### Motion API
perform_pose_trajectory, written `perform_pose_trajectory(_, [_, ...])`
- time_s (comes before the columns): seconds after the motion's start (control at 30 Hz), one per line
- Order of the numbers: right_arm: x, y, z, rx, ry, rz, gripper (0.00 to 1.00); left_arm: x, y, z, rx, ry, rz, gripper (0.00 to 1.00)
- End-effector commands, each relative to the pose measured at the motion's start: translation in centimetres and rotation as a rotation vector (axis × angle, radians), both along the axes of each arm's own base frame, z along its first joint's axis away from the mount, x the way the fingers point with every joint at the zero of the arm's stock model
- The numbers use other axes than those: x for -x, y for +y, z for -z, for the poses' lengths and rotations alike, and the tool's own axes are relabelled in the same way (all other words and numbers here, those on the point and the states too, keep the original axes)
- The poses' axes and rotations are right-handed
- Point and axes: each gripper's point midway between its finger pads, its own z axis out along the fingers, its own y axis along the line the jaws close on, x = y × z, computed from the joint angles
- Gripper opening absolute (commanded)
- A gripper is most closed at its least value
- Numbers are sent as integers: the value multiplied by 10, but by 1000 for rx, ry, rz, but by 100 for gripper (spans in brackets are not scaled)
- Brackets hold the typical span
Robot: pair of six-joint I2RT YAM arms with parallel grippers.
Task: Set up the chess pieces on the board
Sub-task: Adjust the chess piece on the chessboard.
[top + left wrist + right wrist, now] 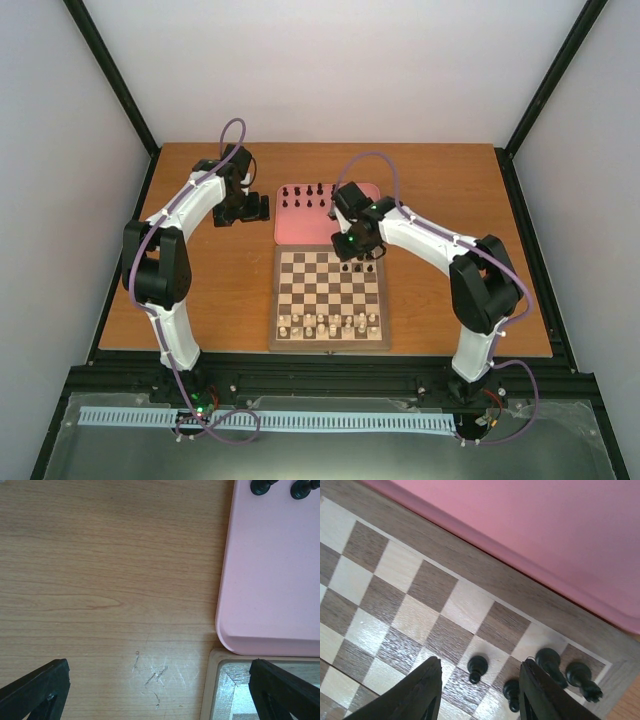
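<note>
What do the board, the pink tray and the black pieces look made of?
The board: wood, satin varnish; visible grain and soft glare on squares. The tray: likely moulded plastic, matte; uniform pink, rounded rim. The chess pieces: black, slight sheen; plastic or lacquered wood, cannot tell which.

Wood-grain worktop (pixel 100 580), matt, finely scratched. Pink tray (pixel 270 580) smooth, satin, plastic-looking. Wooden board (pixel 420 610) varnished, soft sheen on squares. Black chess pieces (pixel 477 667) smooth, slightly glossy.
</note>
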Motion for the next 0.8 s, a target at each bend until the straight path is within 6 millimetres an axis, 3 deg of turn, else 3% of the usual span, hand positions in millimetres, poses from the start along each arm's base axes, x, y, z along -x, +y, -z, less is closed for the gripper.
perform_pose_trajectory(0.0, [-3, -12, -15, 8, -12, 29, 43, -4, -2, -20, 16, -58, 11, 100])
perform_pose_trajectory(0.5, [10, -27, -12, 35, 31, 69, 43, -4, -3, -17, 18, -52, 9, 100])
perform_pose_trajectory(0.77, [7, -35, -5, 53, 49, 107, 41, -4, -3, -16, 19, -50, 9, 100])
